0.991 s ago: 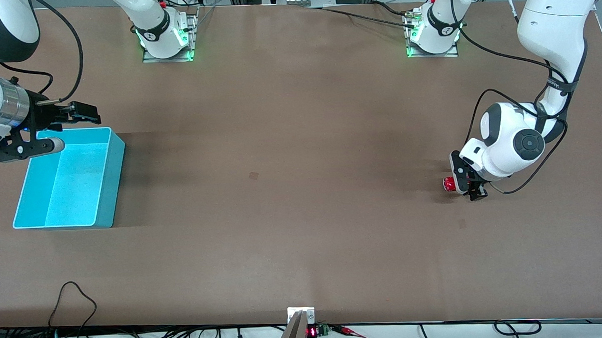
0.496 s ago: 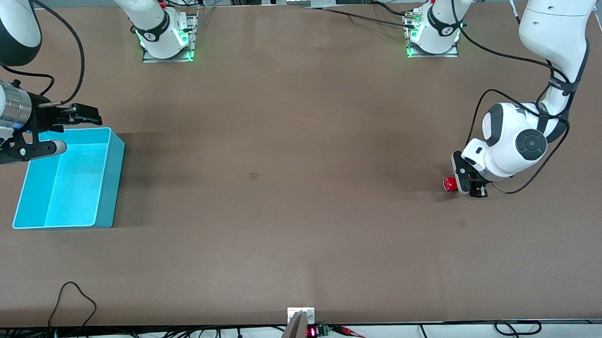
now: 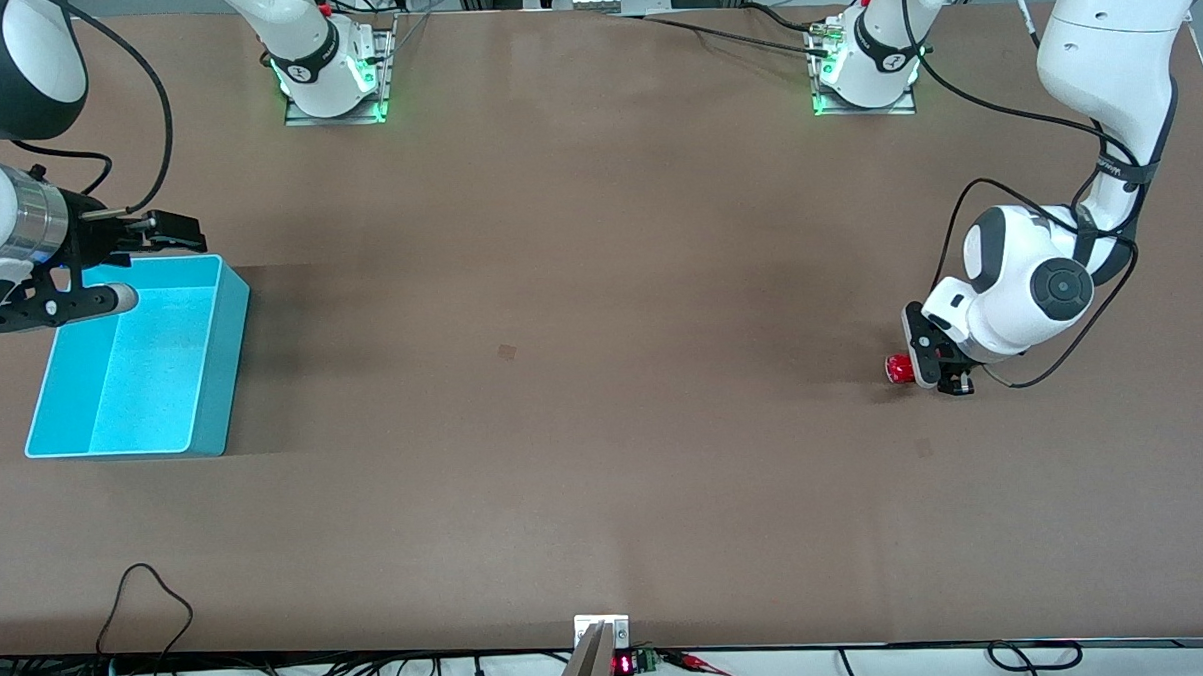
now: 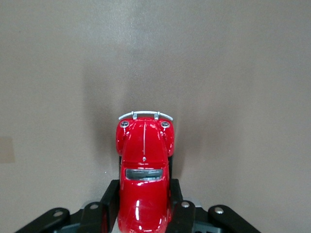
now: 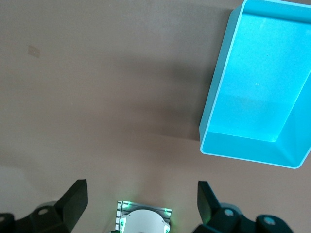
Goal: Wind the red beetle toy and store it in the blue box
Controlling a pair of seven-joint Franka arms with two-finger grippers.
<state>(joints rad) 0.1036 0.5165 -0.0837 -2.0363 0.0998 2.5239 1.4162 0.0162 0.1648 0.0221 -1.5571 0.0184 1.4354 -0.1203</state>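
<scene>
The red beetle toy [image 3: 899, 369] is a tiny glossy red car low at the table toward the left arm's end. My left gripper [image 3: 935, 371] is shut on its rear half. In the left wrist view the toy [image 4: 144, 145] sticks out from between the black fingers [image 4: 110, 196], silver bumper forward. The blue box [image 3: 224, 371] stands open and empty toward the right arm's end. My right gripper [image 3: 174, 231] hangs open and empty over the table just past the box's rim that is farthest from the front camera. The right wrist view shows the box [image 5: 218, 92] and the wide-apart gripper [image 5: 141, 188].
The two arm bases [image 3: 332, 82] [image 3: 864, 69] stand along the table's edge farthest from the front camera. Cables lie along the nearest edge [image 3: 150, 584]. A small dark mark [image 3: 507, 352] is on the brown table top.
My left gripper has closed on the toy and settled. My right gripper has hardly moved. The toy and the box have not moved.
</scene>
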